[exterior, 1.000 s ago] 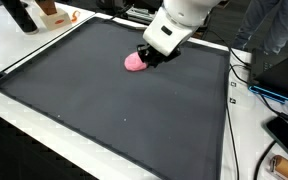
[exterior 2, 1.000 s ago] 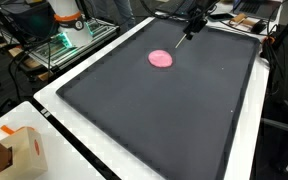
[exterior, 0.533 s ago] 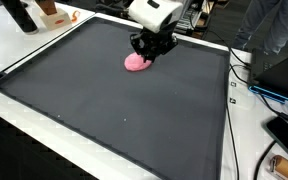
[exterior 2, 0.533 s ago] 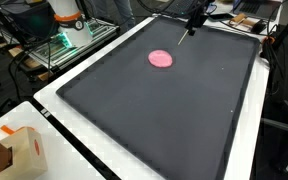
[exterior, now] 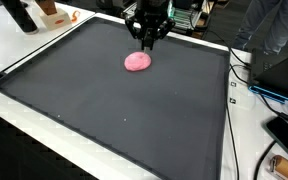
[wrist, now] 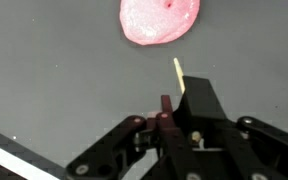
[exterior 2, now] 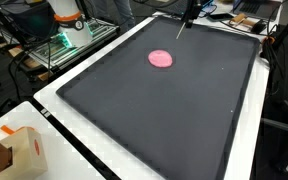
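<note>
My gripper [exterior: 147,38] hangs over the far side of the dark surface [exterior: 114,115], pinching a thin stick [wrist: 178,74], and the pink blob [exterior: 137,62] lies near it, so I'd go slow and keep the stick steady.

The lump [exterior: 137,62] is bright pink, slightly mottled in the wrist view. The mat [exterior: 114,110] beneath it is plain dark grey with a black rim, and the tabletop [exterior: 9,50] is white. The hand [exterior: 147,38] is black, the stick [wrist: 178,74] pale yellow, and the box [exterior 2: 19,150] tan.
</note>
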Available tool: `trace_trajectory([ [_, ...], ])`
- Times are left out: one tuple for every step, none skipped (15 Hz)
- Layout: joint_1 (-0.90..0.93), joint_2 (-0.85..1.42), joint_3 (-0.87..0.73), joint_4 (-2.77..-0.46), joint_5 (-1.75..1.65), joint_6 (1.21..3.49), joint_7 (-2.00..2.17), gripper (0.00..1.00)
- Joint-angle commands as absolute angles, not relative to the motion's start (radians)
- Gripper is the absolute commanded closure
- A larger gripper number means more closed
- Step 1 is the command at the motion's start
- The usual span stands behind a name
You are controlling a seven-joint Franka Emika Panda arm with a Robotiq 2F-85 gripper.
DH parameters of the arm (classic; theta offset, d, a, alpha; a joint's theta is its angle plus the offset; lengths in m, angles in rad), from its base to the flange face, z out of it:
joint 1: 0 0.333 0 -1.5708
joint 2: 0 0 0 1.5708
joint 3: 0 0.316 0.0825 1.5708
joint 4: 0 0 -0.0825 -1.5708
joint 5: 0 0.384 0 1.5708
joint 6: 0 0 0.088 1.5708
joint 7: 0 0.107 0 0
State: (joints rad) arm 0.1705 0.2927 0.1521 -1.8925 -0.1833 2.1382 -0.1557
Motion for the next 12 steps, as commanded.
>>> trace_trajectory([
  [0.138,0.166,0.160,-2.039,-0.104,2.209,-0.187,0.94],
  [0.135,0.145,0.158,-2.061,-0.090,2.220,-0.188,0.94],
  [0.131,0.123,0.157,-2.083,-0.071,2.231,-0.192,0.94],
  [0.128,0.102,0.155,-2.103,-0.055,2.238,-0.193,0.94],
  [0.126,0.084,0.153,-2.121,-0.041,2.248,-0.194,0.94],
  [0.124,0.066,0.151,-2.139,-0.029,2.254,-0.193,0.94],
  [0.123,0.051,0.149,-2.154,-0.022,2.258,-0.190,0.94],
  [0.122,0.036,0.147,-2.167,-0.011,2.259,-0.190,0.94],
  [0.122,0.024,0.145,-2.179,-0.003,2.258,-0.188,0.94],
  [0.122,0.014,0.143,-2.189,0.003,2.255,-0.185,0.94],
  [0.122,0.004,0.142,-2.198,0.012,2.252,-0.185,0.94],
  [0.121,-0.003,0.139,-2.206,0.020,2.248,-0.182,0.94],
])
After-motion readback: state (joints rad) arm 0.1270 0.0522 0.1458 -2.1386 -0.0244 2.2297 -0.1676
